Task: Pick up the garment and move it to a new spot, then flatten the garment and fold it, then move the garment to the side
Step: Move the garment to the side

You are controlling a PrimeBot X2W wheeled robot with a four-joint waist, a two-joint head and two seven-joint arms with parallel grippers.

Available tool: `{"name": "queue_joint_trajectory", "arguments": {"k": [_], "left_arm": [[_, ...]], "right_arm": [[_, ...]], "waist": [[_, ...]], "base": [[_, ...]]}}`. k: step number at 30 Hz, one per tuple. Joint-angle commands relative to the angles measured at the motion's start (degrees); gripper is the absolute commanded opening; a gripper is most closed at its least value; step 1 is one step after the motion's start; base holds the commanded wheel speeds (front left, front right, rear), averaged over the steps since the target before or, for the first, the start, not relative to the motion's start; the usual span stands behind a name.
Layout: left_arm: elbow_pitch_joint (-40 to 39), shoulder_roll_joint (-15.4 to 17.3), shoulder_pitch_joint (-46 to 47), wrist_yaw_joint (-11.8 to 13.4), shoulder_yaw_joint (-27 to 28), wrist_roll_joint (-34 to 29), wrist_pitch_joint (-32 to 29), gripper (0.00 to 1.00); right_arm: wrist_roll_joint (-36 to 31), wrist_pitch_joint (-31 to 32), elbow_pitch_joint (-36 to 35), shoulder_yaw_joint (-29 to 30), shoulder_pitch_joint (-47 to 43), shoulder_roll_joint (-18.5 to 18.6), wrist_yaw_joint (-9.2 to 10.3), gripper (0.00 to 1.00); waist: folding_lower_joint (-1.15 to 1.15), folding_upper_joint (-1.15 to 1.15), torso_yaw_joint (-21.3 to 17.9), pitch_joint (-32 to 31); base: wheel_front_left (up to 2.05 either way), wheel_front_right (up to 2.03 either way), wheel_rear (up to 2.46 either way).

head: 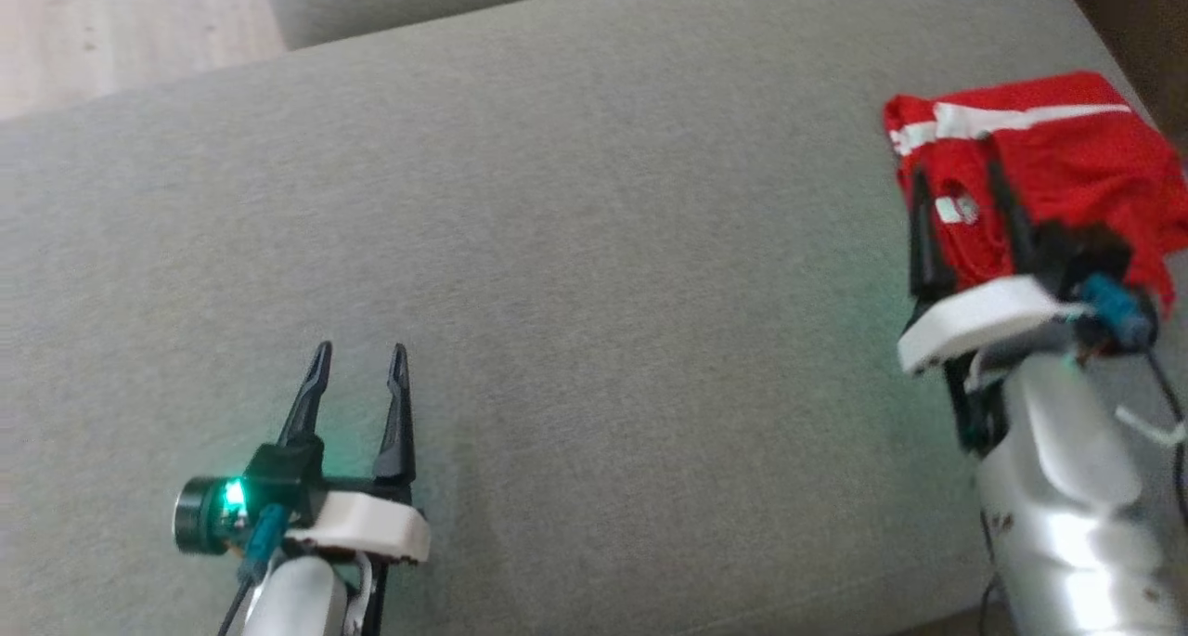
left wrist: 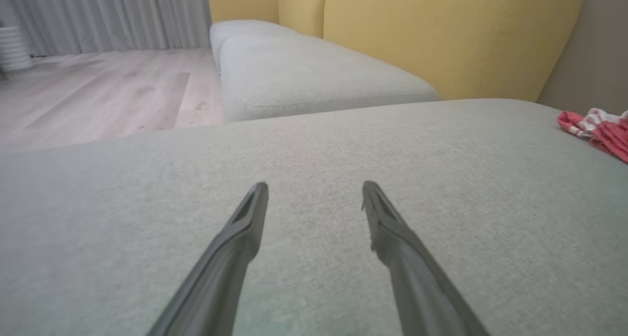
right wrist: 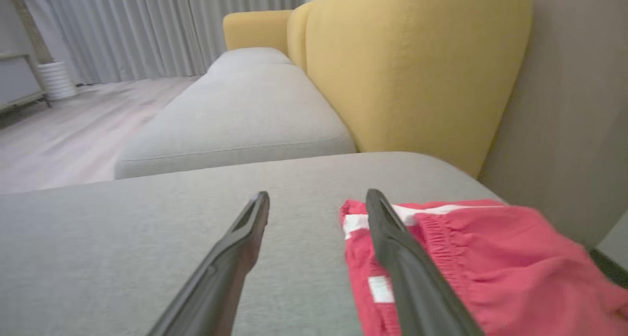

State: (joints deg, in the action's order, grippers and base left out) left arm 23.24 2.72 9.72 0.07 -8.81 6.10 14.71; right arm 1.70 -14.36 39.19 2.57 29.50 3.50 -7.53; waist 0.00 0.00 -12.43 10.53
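Observation:
The garment (head: 1049, 167) is a red piece with white stripes, folded into a compact stack at the far right of the grey cushion (head: 594, 246). It appears in the right wrist view (right wrist: 481, 262) and as a red edge in the left wrist view (left wrist: 601, 130). My right gripper (head: 956, 176) stands open over the garment's left edge, one finger above the fabric and one above bare cushion, nothing between them. My left gripper (head: 360, 350) is open and empty at the lower left, well above the cushion, its fingertips (left wrist: 260, 193) well apart.
A second grey seat cushion (right wrist: 245, 115) lies beyond this one, with a yellow backrest (right wrist: 417, 66) behind both. A grey wall (right wrist: 574, 105) rises close to the garment on the right. Pale wood floor (left wrist: 98, 95) and grey curtains lie to the left.

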Motion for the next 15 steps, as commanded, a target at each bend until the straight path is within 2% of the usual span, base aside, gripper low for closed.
{"name": "queue_joint_trajectory", "arguments": {"k": [1, 7, 15], "left_arm": [[-1.9, 0.2, -0.4, 0.6, 2.4, 0.3, 0.3, 1.00], [-1.6, 0.2, -2.0, 1.4, 4.7, 0.9, 0.3, 1.00], [-0.5, 0.2, -3.5, 1.5, 6.5, 1.9, 0.3, 1.00]], "right_arm": [[1.1, -0.6, -2.6, -1.9, 0.0, -0.6, 0.04, 1.00], [5.0, -0.6, -3.9, -4.8, -5.9, -0.6, 0.04, 1.00], [6.0, -0.6, -4.4, -5.9, -10.2, -0.6, 0.04, 1.00]], "waist": [[0.00, 0.00, 1.6, -1.3], [0.00, 0.00, 4.1, -3.2], [0.00, 0.00, 6.8, -5.7]], "base": [[0.00, 0.00, 0.00], [0.00, 0.00, 0.00], [0.00, 0.00, 0.00]]}}
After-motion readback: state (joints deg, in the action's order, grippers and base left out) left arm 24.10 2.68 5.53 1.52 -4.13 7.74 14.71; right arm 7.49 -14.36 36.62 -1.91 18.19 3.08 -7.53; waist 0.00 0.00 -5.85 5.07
